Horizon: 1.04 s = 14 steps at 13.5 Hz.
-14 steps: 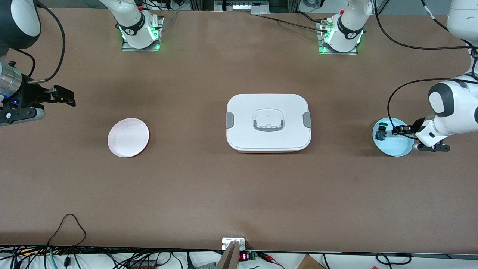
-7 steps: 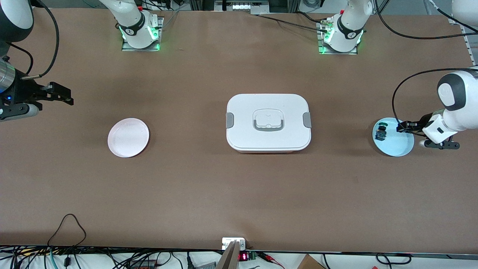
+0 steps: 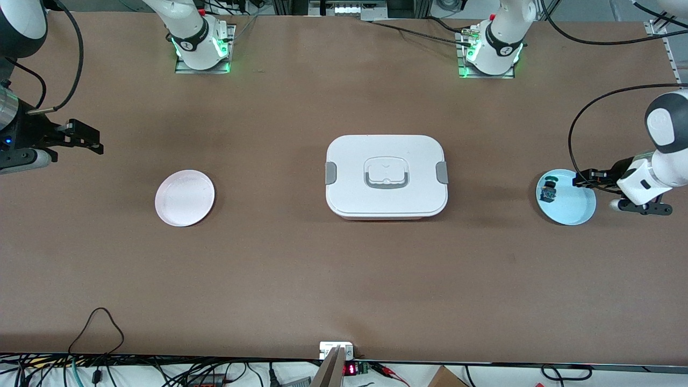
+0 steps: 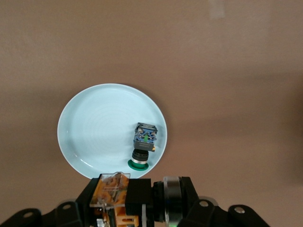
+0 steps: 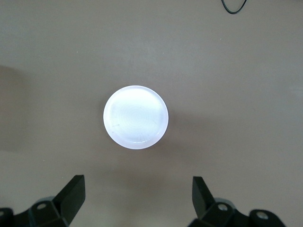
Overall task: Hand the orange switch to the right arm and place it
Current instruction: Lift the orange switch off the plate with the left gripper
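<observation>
In the left wrist view the orange switch (image 4: pixel 115 193), black with orange parts and a clear cover, sits between the jaws of my left gripper (image 4: pixel 127 201). In the front view the left gripper (image 3: pixel 585 179) hangs over the rim of the light blue plate (image 3: pixel 575 209) at the left arm's end of the table. A similar switch with a green cap (image 3: pixel 547 191) lies on that plate and also shows in the left wrist view (image 4: pixel 144 144). My right gripper (image 3: pixel 80 137) is open and empty, up in the air at the right arm's end of the table. Its fingers (image 5: pixel 72 197) frame a pale pink plate below them.
A pale pink plate (image 3: pixel 185 198) lies on the table near the right gripper and shows in the right wrist view (image 5: pixel 136 117). A closed white lunch box (image 3: pixel 386 176) with grey clips stands at the table's middle. Cables run along the edge nearest the front camera.
The left gripper has risen and drawn back from over the blue plate toward the left arm's end of the table, carrying the orange switch. The right arm has drifted slightly toward its own end.
</observation>
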Tool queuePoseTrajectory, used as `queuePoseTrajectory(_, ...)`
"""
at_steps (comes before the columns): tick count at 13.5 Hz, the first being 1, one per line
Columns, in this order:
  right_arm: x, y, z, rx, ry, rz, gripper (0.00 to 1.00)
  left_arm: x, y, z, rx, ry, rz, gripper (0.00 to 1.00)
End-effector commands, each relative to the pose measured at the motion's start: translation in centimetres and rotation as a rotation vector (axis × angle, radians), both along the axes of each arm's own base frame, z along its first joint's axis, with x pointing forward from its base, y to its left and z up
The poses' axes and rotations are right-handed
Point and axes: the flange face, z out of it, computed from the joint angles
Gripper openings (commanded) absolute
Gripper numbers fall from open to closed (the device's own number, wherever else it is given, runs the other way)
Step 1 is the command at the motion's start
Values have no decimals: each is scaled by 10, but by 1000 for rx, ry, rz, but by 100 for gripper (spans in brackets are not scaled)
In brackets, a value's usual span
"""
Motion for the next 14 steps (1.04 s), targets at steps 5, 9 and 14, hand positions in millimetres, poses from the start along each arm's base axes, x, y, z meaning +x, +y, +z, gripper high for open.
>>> queuePoseTrajectory(5,2,3,-2,15,-3,11,100,10,-32,82,-186,-135,-186,0)
queuePoseTrajectory(9,6,8,-6,12,-11,20,100,14,-48,98,-393,-275,-281,0)
queuePoseTrajectory(14,8,1,-12,17,1,7,100,23,-75,140,-581,-488,-420,0)
